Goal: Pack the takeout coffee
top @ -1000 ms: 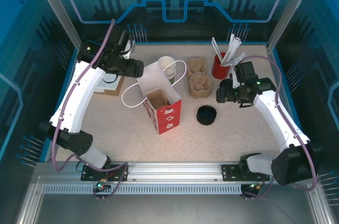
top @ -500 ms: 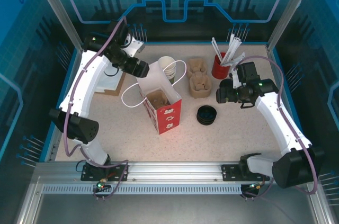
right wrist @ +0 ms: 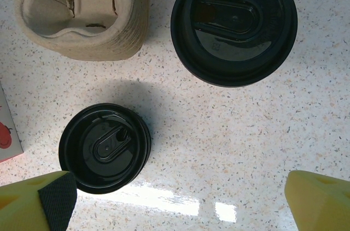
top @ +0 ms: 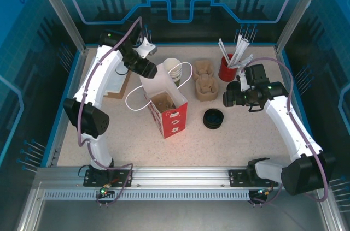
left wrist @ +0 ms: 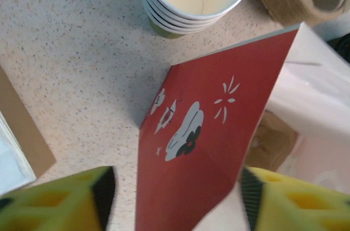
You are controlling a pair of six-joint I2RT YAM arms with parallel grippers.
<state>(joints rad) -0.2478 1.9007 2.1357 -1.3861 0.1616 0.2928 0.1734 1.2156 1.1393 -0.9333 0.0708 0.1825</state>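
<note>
The takeout coffee [right wrist: 234, 23] is seen from above as a large black lid, just past my right gripper [right wrist: 183, 209]. That gripper stands open over bare table with nothing between its yellow fingers [right wrist: 52, 203]. In the top view the right gripper [top: 228, 99] hovers beside the cup carriers [top: 205, 86]. The paper bag [top: 170, 113] is red and white and stands open mid-table with a brown carrier inside. My left gripper [top: 146, 68] hangs over its far end. In the left wrist view the left gripper [left wrist: 178, 198] is open, its jaws on either side of the bag's red panel [left wrist: 202, 132].
A stack of lidless cups [top: 174, 70] stands behind the bag, close to the left gripper. A loose stack of black lids [top: 213, 118] lies right of the bag. A red holder of straws [top: 227, 67] is at the back right. Flat cardboard [top: 117, 86] lies at the left.
My left arm has swung right and back, from beside the cardboard to over the bag's far end, and its jaws have narrowed. The right arm has not moved.
</note>
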